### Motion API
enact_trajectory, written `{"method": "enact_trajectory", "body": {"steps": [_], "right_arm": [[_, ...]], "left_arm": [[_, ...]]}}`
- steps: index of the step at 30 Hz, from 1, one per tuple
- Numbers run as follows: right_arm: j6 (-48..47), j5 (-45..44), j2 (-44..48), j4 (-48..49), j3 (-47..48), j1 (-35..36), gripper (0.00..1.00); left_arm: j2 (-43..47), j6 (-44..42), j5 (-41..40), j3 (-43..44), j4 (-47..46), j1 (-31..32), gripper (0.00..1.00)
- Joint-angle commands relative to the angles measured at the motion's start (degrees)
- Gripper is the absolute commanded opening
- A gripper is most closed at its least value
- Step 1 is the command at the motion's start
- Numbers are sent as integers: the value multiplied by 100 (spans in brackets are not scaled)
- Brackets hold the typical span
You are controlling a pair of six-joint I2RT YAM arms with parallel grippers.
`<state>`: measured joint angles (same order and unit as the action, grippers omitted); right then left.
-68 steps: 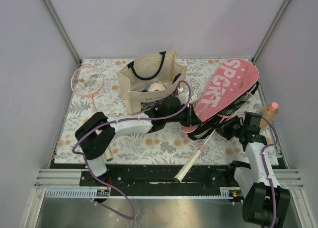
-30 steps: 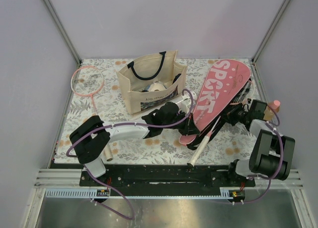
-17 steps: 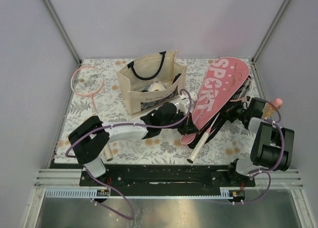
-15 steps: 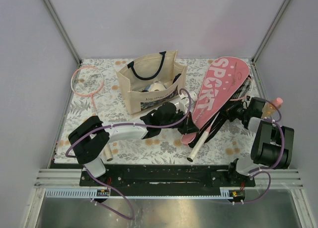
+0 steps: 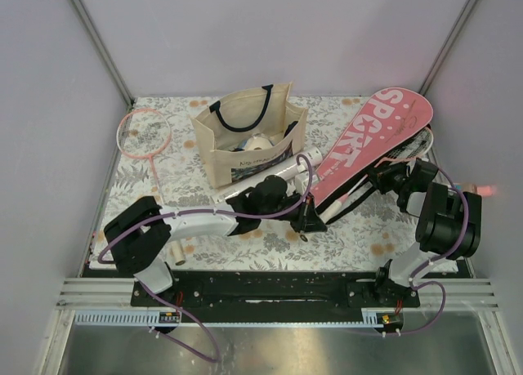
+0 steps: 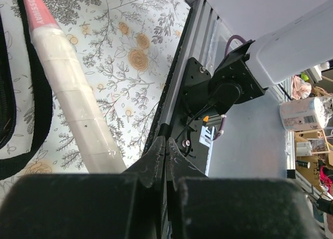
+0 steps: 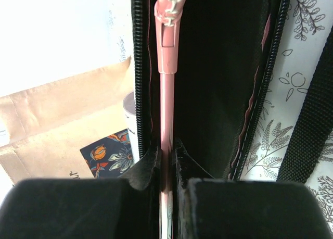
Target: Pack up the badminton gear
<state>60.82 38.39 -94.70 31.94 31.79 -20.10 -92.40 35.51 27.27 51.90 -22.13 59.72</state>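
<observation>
Racket gripped, cover not
Left gripper (image 6: 165,147) is pressed closed on nothing, just beside 1 racket handle (image 6: 78,103). Right gripper (image 7: 167,153) clamps that racket's shaft over the pink cover (image 5: 372,138), which is angled toward the far right corner. The 2nd racket (image 5: 143,134) lies far left.

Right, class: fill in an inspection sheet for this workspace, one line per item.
Surface: floral cloth, flat.
Job's things: cover at right; one racket rear left; a second racket's handle beside the left gripper; tube by the bag.
Clutter: bag; bottle at the right edge.
Grippers: left gripper shut, empty; right gripper shut on the second racket's pink shaft.
Cables: purple cable along each arm.
Surroundings: plain walls; a tub, boxes and other clutter beyond the table.
</observation>
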Motion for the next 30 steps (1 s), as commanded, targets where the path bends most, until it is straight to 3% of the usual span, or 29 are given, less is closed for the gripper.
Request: {"method": "enact_trajectory", "body": {"steps": [1, 3, 7, 13, 19, 24, 30], "right_arm": [[133, 98, 39, 559, -6, -12, 0], [27, 177, 48, 436, 38, -12, 0], [-166, 256, 91, 208, 73, -12, 0], [-789, 599, 241, -424, 213, -12, 0], [-1379, 731, 478, -1155, 389, -21, 0], [-1388, 740, 610, -1208, 398, -29, 0], [-1265, 801, 610, -1085, 345, -29, 0]], "left_arm": [[266, -412, -255, 144, 435, -5, 0], [301, -667, -554, 311, 770, -5, 0], [232, -1220, -1502, 882, 1570, -5, 19], [-321, -1906, -2541, 1699, 2133, -13, 27], [-1138, -2241, -2499, 2351, 2240, -13, 33], [-1640, -2425, -2226, 2527, 1968, 39, 42], [-2167, -2531, -2708, 2808, 1949, 110, 47]]}}
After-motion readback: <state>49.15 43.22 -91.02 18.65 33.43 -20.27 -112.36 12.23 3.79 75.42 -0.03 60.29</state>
